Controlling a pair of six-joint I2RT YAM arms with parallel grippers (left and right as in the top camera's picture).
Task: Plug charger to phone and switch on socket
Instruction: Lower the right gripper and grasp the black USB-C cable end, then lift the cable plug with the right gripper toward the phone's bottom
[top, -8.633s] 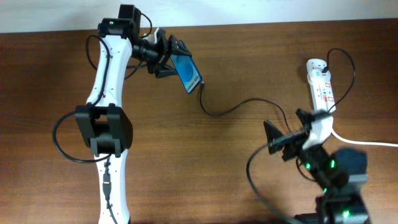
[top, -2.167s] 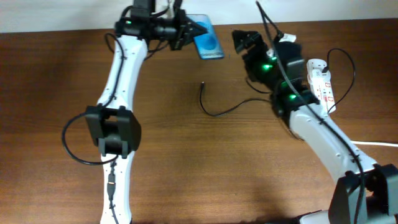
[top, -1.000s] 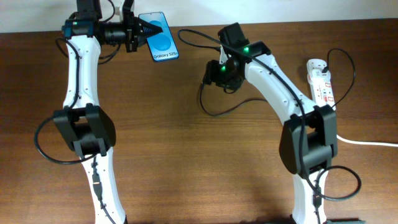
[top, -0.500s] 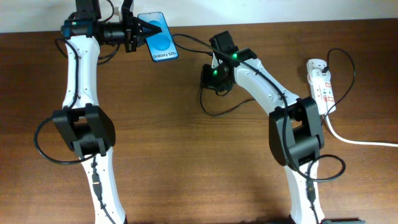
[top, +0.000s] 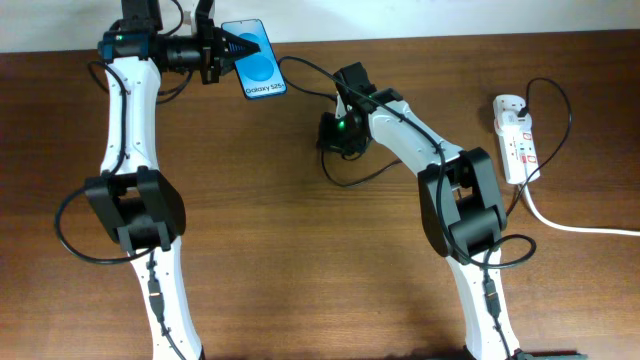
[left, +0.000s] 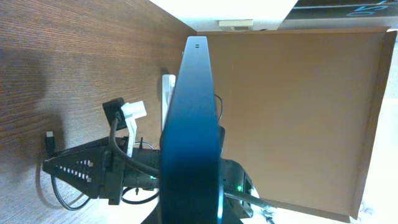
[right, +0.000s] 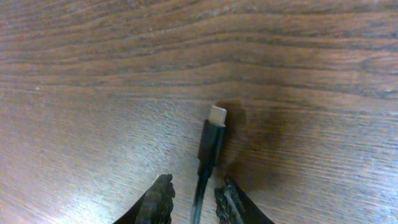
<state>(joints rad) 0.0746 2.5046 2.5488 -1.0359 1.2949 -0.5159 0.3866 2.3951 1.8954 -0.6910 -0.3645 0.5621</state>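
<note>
Slim blue-screened smartphone is clamped in left gripper above far edge of brown wood-grain table; thin black charger cable is flanked closely by right gripper, grip cannot be told; white power strip is noted well apart.

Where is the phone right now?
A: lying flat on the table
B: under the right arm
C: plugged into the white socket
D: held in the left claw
D: the left claw pinches the phone by its edge, with the blue screen showing.
</note>
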